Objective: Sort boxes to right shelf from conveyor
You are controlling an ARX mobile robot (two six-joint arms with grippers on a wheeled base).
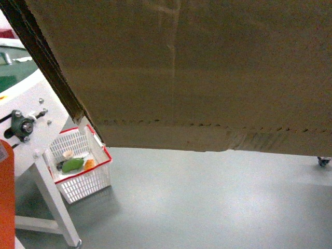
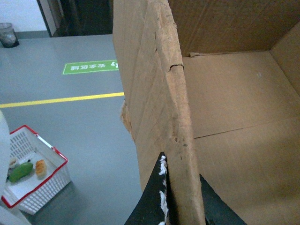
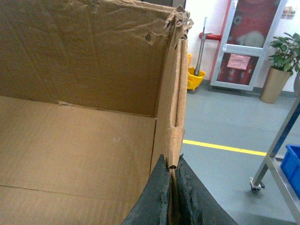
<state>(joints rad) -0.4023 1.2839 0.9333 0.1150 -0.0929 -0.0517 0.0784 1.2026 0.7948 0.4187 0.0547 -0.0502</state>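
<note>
A big brown cardboard box (image 1: 197, 72) hangs lifted off the floor and fills most of the head view, with its perforated seam low on the facing side. My left gripper (image 2: 182, 187) is shut on the box's left wall (image 2: 161, 93), one black finger on each face. On the opposite side, my right gripper (image 3: 172, 173) is shut on the torn right wall (image 3: 176, 84). The box interior (image 3: 79, 136) is empty. The conveyor's green belt (image 1: 10, 78) and white side panel (image 1: 31, 104) lie at the far left. A steel leg of the shelf (image 3: 276, 150) shows at the right.
A white basket with a red rim (image 1: 83, 171) holding small green and orange items stands on the grey floor beside the conveyor leg (image 1: 57, 207). A blue bin (image 3: 291, 161) sits on the shelf. A yellow floor line (image 3: 225, 147), mop bucket (image 3: 194, 77) and potted plant (image 3: 281, 61) lie beyond.
</note>
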